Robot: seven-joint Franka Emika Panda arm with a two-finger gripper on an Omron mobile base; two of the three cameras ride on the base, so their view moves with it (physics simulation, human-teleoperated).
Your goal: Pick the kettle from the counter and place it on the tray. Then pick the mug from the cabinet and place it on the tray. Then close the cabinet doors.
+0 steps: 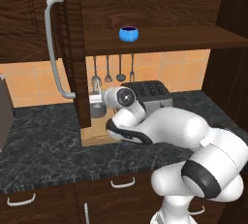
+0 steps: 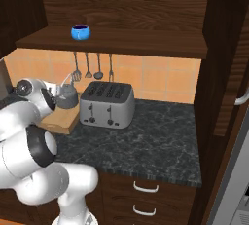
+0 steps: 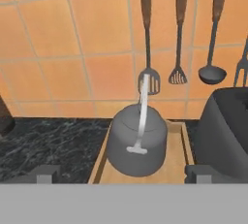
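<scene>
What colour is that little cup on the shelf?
Bright blue: the mug, clearest in the left base view.

toaster [image 2: 107,105]: silver, boxy, four slots on top, stands near the tiled wall
wall tiles [image 3: 58,48]: orange, with pale joints
hanging utensils [image 3: 178,29]: slotted turners, a ladle, a fork, in a row on the tiles above the toaster
drawers [image 2: 146,200]: dark wood, short pale handles, under the surface
</scene>
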